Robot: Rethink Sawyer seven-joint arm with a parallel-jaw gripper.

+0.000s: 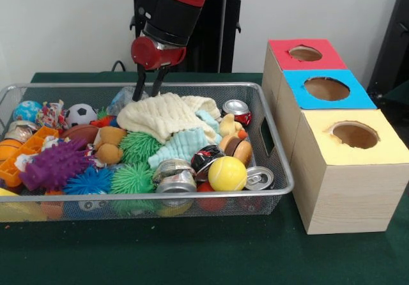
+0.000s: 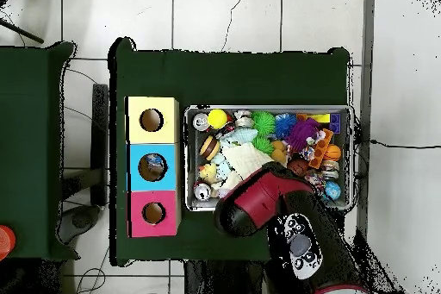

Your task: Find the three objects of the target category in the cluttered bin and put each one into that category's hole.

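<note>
On the green table [image 1: 192,259] sat the bin [image 1: 279,146]; the gripper [image 1: 149,88], jaws apart, dipped in at its twelve o'clock rim beside a plastic piece [image 1: 123,100].

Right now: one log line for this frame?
gripper: open, at clear plastic film, far side of bin | blue hole: something inside, overhead view | cream cloth: on pile

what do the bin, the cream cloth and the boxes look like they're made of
Bin: silver wire mesh with a thick rounded rim, metal by its shine. Cream cloth: soft ribbed fabric, matte, lying in folds; probably cotton, though that is a guess. Boxes: pale wood by the visible grain, with matte red, blue and yellow tops, painted or papered, can't tell which.
</note>
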